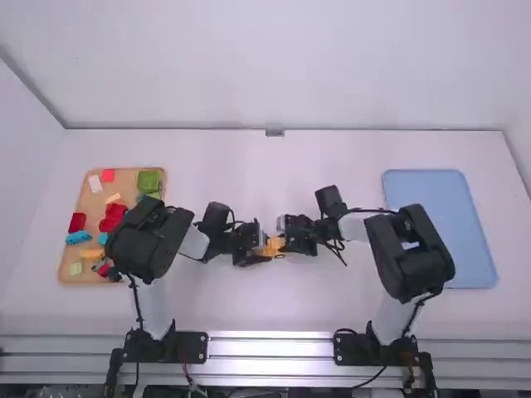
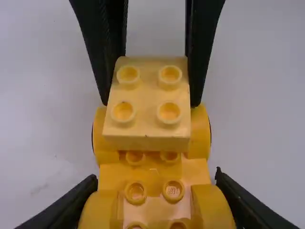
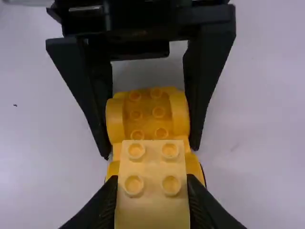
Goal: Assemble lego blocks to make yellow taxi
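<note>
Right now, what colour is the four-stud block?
The four-stud block is pale yellow, clearest in the left wrist view.

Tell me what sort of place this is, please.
Probably a robotics lab: two white-and-black robot arms stand by a silver metal rail at a white table bearing a tan tray of colourful plastic blocks.

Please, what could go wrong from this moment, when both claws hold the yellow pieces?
Two studs of the orange-yellow car base peek out beside the pale yellow block; if it is misaligned, pressing may seat it crooked. The right claw pinches this block by its sides, so it might slip or tilt. The left claw grips the base close by, so the claws could bump.
</note>
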Robot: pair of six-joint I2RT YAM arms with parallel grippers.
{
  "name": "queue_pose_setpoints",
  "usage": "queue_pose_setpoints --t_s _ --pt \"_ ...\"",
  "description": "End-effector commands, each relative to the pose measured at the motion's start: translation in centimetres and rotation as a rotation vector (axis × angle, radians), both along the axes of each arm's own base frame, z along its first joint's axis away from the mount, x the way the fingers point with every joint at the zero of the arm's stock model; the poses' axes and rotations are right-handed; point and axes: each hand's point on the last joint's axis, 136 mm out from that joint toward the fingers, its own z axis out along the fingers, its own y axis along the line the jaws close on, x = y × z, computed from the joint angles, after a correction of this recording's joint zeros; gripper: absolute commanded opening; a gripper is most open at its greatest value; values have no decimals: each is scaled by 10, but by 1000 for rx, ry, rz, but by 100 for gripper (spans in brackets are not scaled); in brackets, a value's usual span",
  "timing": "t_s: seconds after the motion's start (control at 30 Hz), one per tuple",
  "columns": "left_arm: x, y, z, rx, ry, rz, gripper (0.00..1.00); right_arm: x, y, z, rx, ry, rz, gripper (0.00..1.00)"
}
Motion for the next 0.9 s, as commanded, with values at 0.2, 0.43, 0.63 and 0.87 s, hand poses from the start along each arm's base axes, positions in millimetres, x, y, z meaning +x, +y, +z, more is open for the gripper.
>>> queue_pose_setpoints --t_s 0.2,0.43,0.63,0.87 --pt "-22 -4 -4 -17 -15 -112 45 -6 2 -9 -56 -14 21 30" --pt "-15 0 -9 23 -6 -67 43 -5 -4 -12 -77 -2 3 29" --pt "-14 0 -8 20 -11 -66 45 -6 -10 -12 -82 16 -7 31" --pt "-11 -1 -6 14 -3 -53 45 -8 -10 -12 -87 17 1 35"
